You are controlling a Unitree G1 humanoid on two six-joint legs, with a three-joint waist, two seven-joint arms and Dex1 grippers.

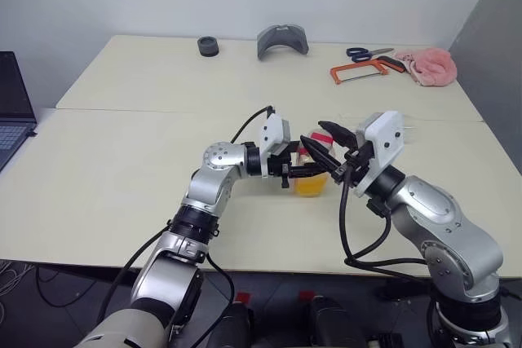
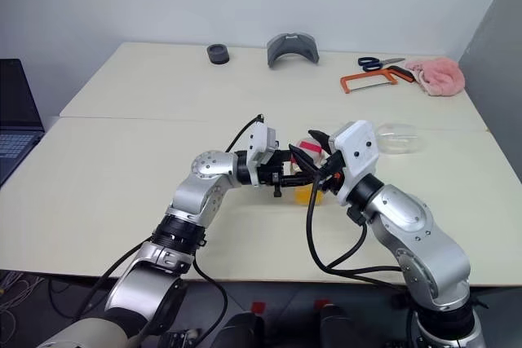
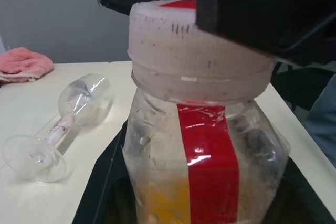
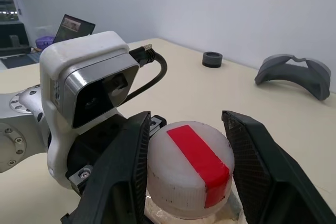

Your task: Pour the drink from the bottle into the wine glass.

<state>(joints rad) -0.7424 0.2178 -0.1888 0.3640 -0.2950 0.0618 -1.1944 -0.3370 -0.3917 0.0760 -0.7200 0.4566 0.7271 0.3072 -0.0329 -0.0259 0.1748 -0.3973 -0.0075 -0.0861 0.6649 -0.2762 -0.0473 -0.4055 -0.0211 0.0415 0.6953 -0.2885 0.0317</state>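
Right wrist view: the right end effector (image 4: 191, 169) has its fingers straddling the cap (image 4: 190, 169), one touching, the other a sliver off. The left end effector (image 1: 314, 170) is clamped on the bottle (image 3: 202, 161), held above the surface (image 1: 122, 169). The glass (image 3: 63, 124) lies toppled nearby. Twist hard and the bottle may spin in that clamp; pouring now would yield no drink.

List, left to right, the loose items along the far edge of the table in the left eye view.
Black ring → grey curved piece → orange hacksaw → pink cloth. The scissors overlap the saw, so they are left out.
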